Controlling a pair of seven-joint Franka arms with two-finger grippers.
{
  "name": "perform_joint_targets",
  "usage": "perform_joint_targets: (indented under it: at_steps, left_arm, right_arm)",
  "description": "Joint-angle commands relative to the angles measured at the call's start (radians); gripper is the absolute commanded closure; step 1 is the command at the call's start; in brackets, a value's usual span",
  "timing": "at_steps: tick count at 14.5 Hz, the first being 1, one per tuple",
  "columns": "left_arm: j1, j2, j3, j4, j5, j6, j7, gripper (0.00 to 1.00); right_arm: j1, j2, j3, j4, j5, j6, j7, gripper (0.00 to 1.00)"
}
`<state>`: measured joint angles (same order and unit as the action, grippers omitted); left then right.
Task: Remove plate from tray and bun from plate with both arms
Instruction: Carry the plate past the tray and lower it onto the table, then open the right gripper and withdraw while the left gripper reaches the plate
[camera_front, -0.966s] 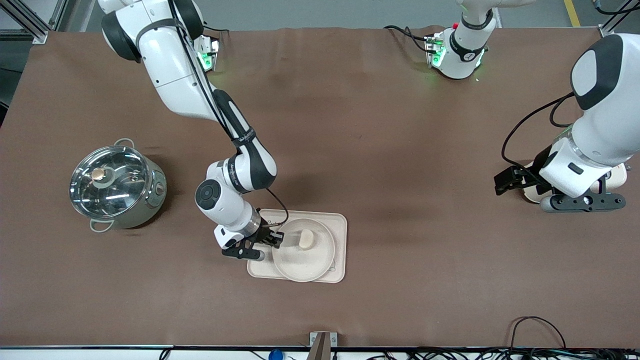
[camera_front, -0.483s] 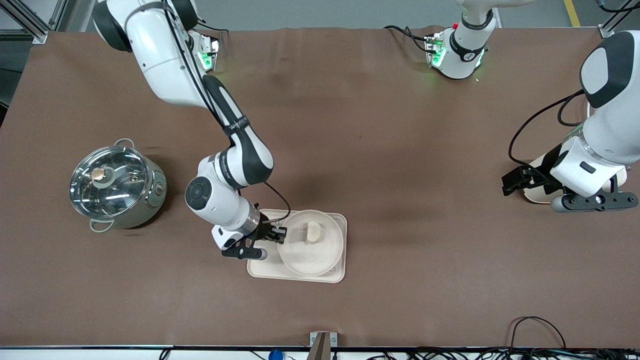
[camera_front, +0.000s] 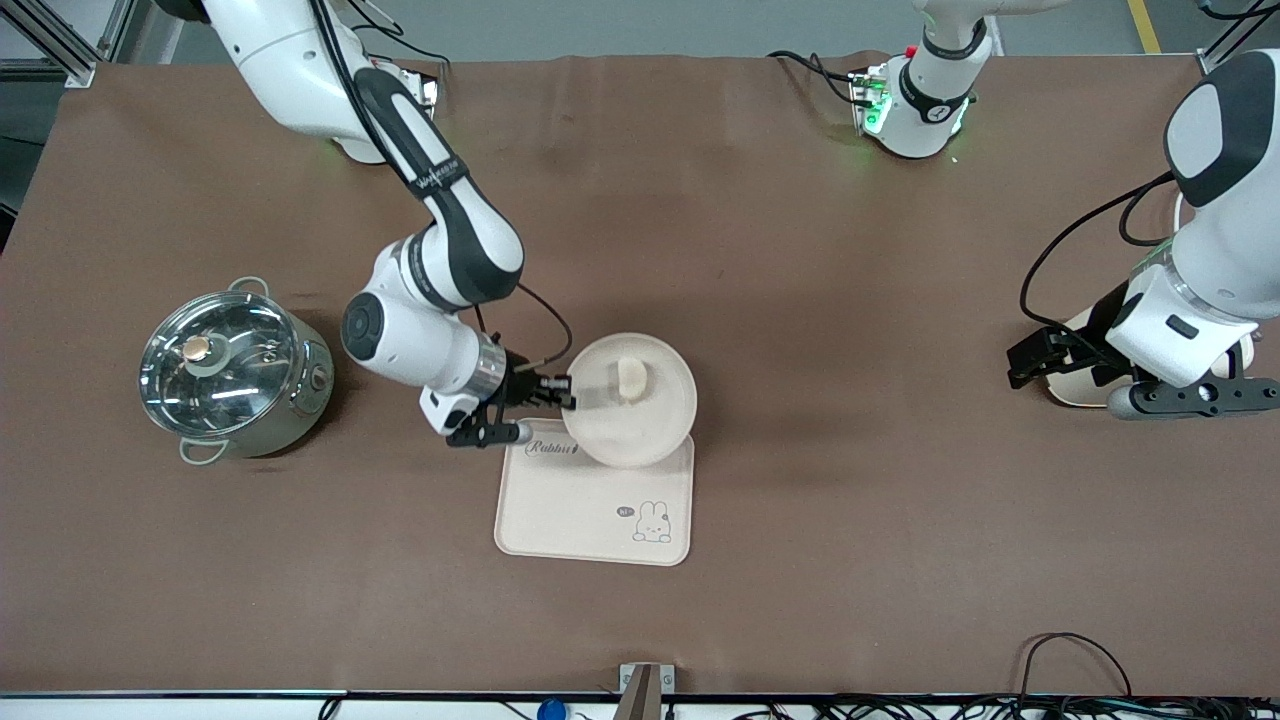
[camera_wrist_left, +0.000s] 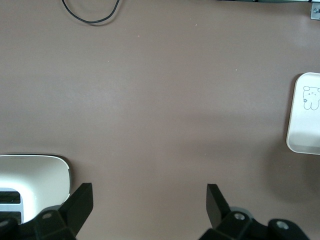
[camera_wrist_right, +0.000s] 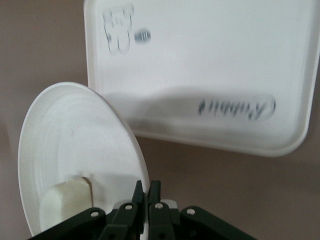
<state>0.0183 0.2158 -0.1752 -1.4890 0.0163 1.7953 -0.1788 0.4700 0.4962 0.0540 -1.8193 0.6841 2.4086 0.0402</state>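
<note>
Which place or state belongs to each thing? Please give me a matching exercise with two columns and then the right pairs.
Things:
1. plate
2. bun
3. tray
4. pot

Places or states:
A. stands at the right arm's end of the table, under a glass lid
B. lies flat on the table, with a rabbit drawing
C. gripped at its rim by the shut right gripper, over the tray's edge
D. sits on the plate

Pairs: 1-C, 2-D, 3-B, 4-A
</note>
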Motion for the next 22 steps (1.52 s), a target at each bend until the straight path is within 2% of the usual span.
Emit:
perform_joint_targets:
  at_steps: [1, 3, 5, 7, 8, 11, 12, 14, 16, 18, 20, 22]
  left_arm:
    - [0.002, -0.026, 0.000, 0.018, 0.008, -0.010, 0.007, 0.00]
    - [0.002, -0.024, 0.000, 0.026, 0.007, -0.010, 0.005, 0.00]
    - [0.002, -0.024, 0.000, 0.024, 0.007, -0.010, 0.004, 0.00]
    - [0.002, -0.027, 0.002, 0.024, 0.007, -0.011, 0.002, 0.00]
    - [0.002, -0.026, 0.002, 0.024, 0.007, -0.010, 0.005, 0.00]
    - [0.000, -0.027, 0.000, 0.026, 0.007, -0.011, -0.004, 0.00]
    - [-0.001, -0.029, -0.001, 0.027, 0.007, -0.011, -0.005, 0.00]
    - [-0.006, -0.027, -0.010, 0.024, 0.007, -0.013, -0.010, 0.00]
    - [-0.038, -0.015, -0.017, 0.016, 0.007, -0.017, -0.027, 0.00]
    - [-0.115, 0.014, -0.024, 0.015, 0.011, -0.019, -0.150, 0.00]
    - [-0.200, 0.054, -0.024, 0.018, 0.017, -0.011, -0.313, 0.00]
    - [-0.270, 0.102, -0.024, 0.021, 0.019, -0.001, -0.390, 0.00]
  right_arm:
    - [0.053, -0.093, 0.018, -0.191, 0.058, 0.087, -0.029, 1.00]
    - [0.128, -0.079, 0.017, -0.213, 0.100, 0.182, -0.029, 0.99]
    - [0.168, -0.019, 0.017, -0.216, 0.139, 0.271, -0.026, 0.97]
    - [0.177, 0.010, 0.017, -0.212, 0.152, 0.285, -0.026, 0.84]
    - [0.177, 0.010, 0.015, -0.212, 0.152, 0.284, -0.028, 0.70]
    - [0.156, -0.001, 0.009, -0.210, 0.152, 0.271, -0.029, 0.00]
    - [0.129, -0.017, 0.007, -0.209, 0.150, 0.256, -0.031, 0.00]
    - [0.081, -0.088, -0.016, -0.204, 0.080, 0.207, -0.132, 0.00]
    - [0.041, -0.132, -0.086, -0.196, 0.037, 0.140, -0.158, 0.00]
    - [0.035, -0.151, -0.173, -0.131, -0.038, 0.016, -0.152, 0.00]
    - [0.033, -0.156, -0.285, -0.019, -0.173, -0.154, -0.152, 0.00]
    - [0.035, -0.162, -0.374, 0.098, -0.268, -0.353, -0.155, 0.00]
